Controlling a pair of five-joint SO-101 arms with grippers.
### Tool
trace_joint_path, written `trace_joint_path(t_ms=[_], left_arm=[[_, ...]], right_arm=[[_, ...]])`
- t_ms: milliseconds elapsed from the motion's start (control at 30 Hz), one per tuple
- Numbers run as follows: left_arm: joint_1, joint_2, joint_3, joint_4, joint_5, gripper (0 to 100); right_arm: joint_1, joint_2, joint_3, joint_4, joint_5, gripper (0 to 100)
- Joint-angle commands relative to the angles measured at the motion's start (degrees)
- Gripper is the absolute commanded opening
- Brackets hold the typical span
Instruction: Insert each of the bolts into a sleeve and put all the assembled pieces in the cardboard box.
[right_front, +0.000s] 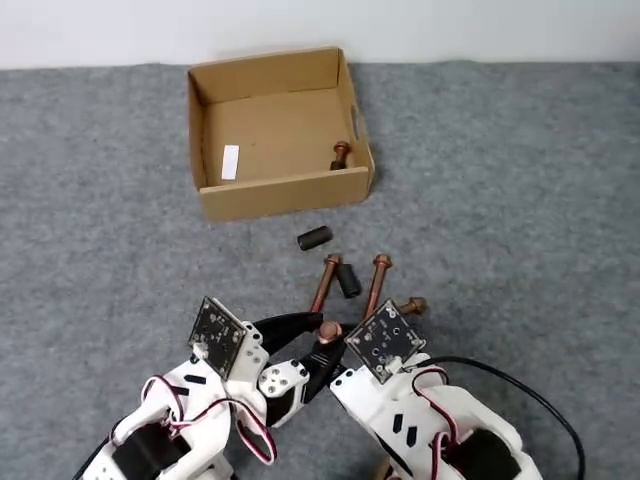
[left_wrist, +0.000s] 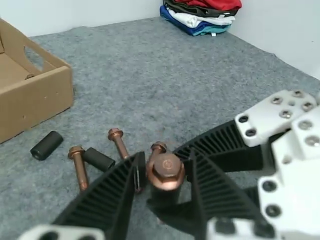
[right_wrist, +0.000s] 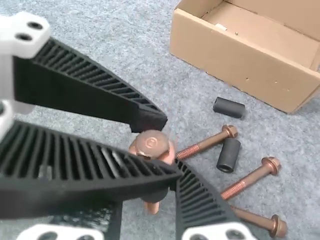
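Observation:
A copper bolt (right_front: 328, 330) stands head-up in a black sleeve (left_wrist: 161, 196) near the table's front, between both arms. My left gripper (left_wrist: 165, 175) is partly open around this piece from the left, and its black fingers (right_wrist: 95, 85) flank the bolt head (right_wrist: 150, 145). My right gripper (right_wrist: 155, 195) holds the same piece lower down from the right, where the shank tip pokes out. The cardboard box (right_front: 280, 195) sits at the back with one assembled piece (right_front: 341, 155) inside.
Two loose sleeves (right_front: 314, 238) (right_front: 348, 280) and three loose bolts (right_front: 323, 285) (right_front: 377, 285) (right_front: 412, 306) lie on the grey carpet between the box and the arms. A pile of folded clothes (left_wrist: 202, 15) lies far off by the wall.

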Motion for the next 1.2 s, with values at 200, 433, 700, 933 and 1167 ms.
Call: trace_joint_path(t_ms=[200,433,700,933,1167], left_arm=[[0.97,0.0,-5.49,4.84,-3.52,19],[-8.7,0.0,-13.32,5.89,-3.6,15],[-29.63,-0.18,-7.78,5.63,-8.0,0],[-39.12,-0.26,4.53,4.84,-9.32,0],[-39.65,-0.18,14.02,-1.93,-9.32,0]], right_arm=[[0.22,-0.13,-1.76,-2.51,0.44,0.8],[0.31,-0.4,0.62,-2.68,0.18,0.8],[10.24,-0.13,0.62,-2.86,-4.4,0.8],[21.85,0.75,-1.23,-2.51,-8.88,0.8],[22.11,23.34,-16.18,-5.67,-14.95,0.8]])
